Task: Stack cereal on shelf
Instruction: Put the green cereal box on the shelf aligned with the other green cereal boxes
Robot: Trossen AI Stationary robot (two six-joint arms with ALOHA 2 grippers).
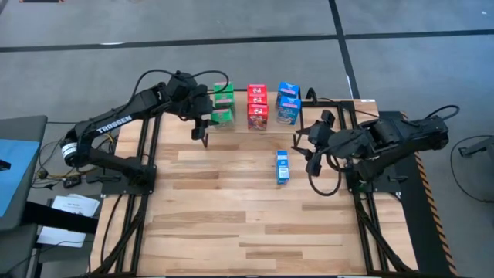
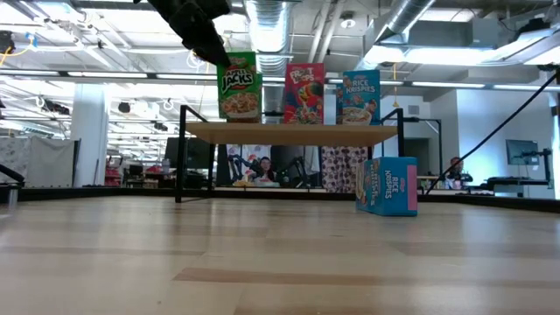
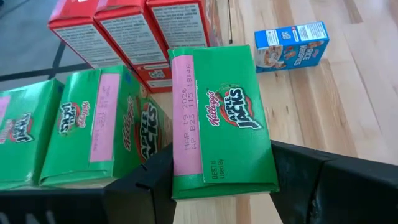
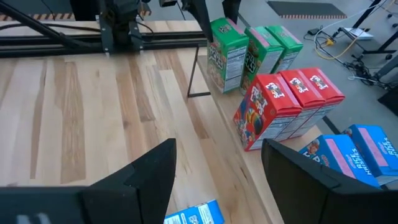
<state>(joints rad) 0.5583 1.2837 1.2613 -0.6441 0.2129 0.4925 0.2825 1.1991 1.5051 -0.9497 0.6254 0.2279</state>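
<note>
We count green cereal boxes (image 4: 229, 55): 3 | red cereal boxes (image 4: 267, 112): 3 | blue cereal boxes (image 1: 288, 102): 3, one of them on the table (image 1: 231, 208) | shelf (image 2: 289, 133): 1

Shelf (image 2: 289, 133): low light-wood board on black legs. On it upright: three green boxes (image 4: 249, 53), three red boxes (image 4: 289, 102), two blue boxes (image 4: 357, 152). One blue box (image 1: 282, 167) lies on its side on the tabletop in front.
</note>
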